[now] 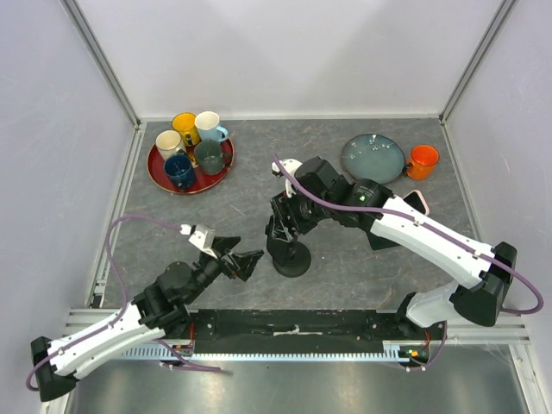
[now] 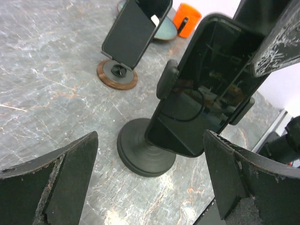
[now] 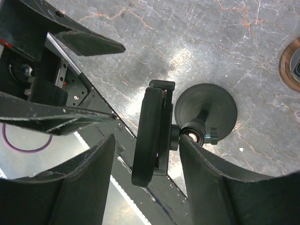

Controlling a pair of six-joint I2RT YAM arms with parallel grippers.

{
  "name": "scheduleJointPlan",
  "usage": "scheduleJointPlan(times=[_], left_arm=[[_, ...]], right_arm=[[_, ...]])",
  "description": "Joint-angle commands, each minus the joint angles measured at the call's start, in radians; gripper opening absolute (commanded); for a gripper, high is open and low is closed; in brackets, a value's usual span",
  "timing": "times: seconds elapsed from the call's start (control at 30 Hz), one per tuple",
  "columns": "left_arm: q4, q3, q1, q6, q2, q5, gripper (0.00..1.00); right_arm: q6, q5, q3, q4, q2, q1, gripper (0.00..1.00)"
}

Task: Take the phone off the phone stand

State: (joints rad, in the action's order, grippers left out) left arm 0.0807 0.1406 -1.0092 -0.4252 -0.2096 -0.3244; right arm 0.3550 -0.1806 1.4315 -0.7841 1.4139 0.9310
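From above, a red tray [image 1: 200, 188] at the far left of the worktop [image 1: 345, 267] carries five mugs [image 1: 208, 156]: yellow, pale blue, white, grey-green and dark blue. Far right lies a blue-grey plate [image 1: 373, 157] with an orange mug [image 1: 423, 161] just beside it. The phone stand [image 1: 291, 260] sits mid-worktop under the wrist of the right arm [image 1: 431, 237]. The left fingers [image 1: 228, 248] are spread wide near its base.

The left wrist view has the phone [image 2: 201, 89], black with a glossy dark screen, tilted in the stand's side clamps. Behind it, well apart, a second phone [image 2: 133, 33] leans on a brown-rimmed round base [image 2: 117, 75].

In the right wrist view the phone is edge-on. The right fingers [image 3: 79, 187] straddle it, spread, with a gap on the screen side.
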Motion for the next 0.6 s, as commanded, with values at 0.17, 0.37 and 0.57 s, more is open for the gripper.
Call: scheduleJointPlan(times=[0.17,0.37,0.57], left_arm=[[0.183,0.014,0.001,0.085,-0.226,0.2,1.0],[0.254,0.016,0.0,0.117,-0.312,0.265,1.0],[0.321,-0.002,0.0,0.128,-0.385,0.278,0.99]], right_arm=[[0.048,0.0,0.003,0.046,0.002,0.009,0.36],[0.058,0.079,0.017,0.055,-0.026,0.011,0.0],[0.102,0.274,-0.002,0.069,-0.101,0.009,0.0]])
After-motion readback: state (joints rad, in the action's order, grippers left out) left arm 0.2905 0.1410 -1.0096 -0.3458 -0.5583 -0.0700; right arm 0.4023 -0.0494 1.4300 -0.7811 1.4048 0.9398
